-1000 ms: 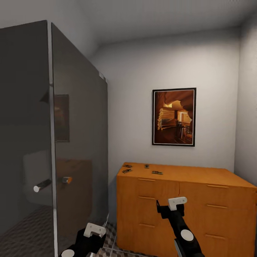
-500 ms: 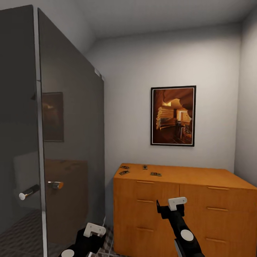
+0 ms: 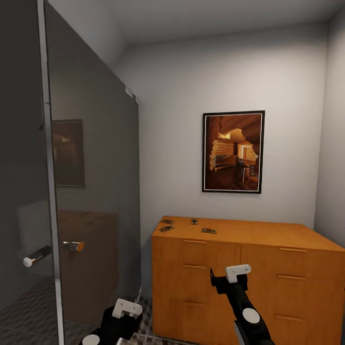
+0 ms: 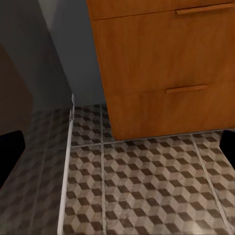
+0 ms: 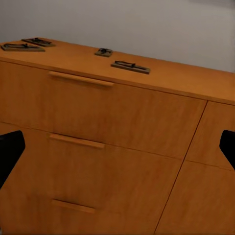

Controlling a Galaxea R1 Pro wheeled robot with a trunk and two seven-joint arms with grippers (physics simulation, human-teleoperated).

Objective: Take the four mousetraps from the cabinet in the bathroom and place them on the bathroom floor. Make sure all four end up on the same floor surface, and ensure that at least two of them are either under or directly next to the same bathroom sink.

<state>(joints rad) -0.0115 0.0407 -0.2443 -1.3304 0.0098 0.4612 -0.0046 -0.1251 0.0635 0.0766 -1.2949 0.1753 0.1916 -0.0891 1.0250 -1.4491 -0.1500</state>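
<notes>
Several small brown mousetraps lie on top of the orange-brown cabinet toward its left end: one mousetrap sits near the front edge, another at the left corner. The right wrist view shows them closer, with a mousetrap and another above the drawer fronts. My right gripper is open in front of the drawers, below the top. My left gripper is open and low over the cube-patterned bathroom floor by the cabinet's left corner. The sink is out of view.
A dark glass shower enclosure with a chrome handle stands close on the left, leaving a narrow gap beside the cabinet. A framed picture hangs on the back wall. A side wall borders the cabinet's right end.
The whole head view has shifted: the glass edge slid left and the cabinet looks slightly nearer, so the camera moved. Both arms keep the same pose in the picture.
</notes>
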